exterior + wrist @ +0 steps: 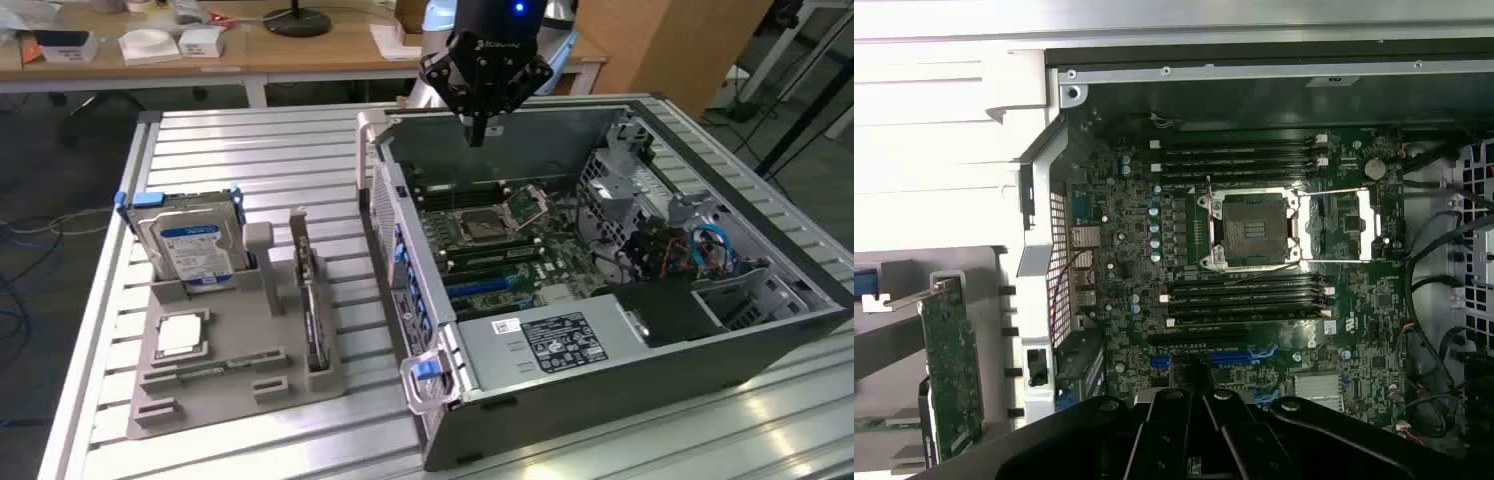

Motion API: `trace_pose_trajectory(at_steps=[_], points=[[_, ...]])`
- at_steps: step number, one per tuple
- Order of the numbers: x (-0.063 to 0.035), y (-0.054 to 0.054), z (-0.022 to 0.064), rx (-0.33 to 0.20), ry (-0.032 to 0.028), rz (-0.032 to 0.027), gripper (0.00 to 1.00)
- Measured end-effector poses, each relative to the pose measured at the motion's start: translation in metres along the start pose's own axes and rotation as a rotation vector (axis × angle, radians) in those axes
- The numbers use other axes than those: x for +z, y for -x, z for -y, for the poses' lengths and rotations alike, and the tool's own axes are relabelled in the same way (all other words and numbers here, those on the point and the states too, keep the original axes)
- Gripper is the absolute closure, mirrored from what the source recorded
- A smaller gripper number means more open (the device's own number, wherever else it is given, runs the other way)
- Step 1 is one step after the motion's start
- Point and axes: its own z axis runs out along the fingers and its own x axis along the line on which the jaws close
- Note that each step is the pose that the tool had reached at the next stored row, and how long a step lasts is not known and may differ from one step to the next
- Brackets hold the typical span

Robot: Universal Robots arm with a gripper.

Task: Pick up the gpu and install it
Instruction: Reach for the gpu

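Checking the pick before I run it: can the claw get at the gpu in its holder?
Probably yes: the gpu stands on edge in the grey holder, top edge bare, nothing over it. The claw hangs shut and empty above the open case.

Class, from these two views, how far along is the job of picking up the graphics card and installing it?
Nothing looks done yet. The graphics card stands in the grey holder beside the computer case. In hand: nothing; the gripper hangs shut and empty over the open case. Left: both picking up and installing.
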Motion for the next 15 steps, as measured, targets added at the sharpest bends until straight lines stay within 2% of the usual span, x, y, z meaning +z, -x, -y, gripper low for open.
trace_pose_trajectory(at_steps=[15], points=[[0.0, -0.0016, 0.0001, 0.0, 0.0001, 0.0002, 0.89]])
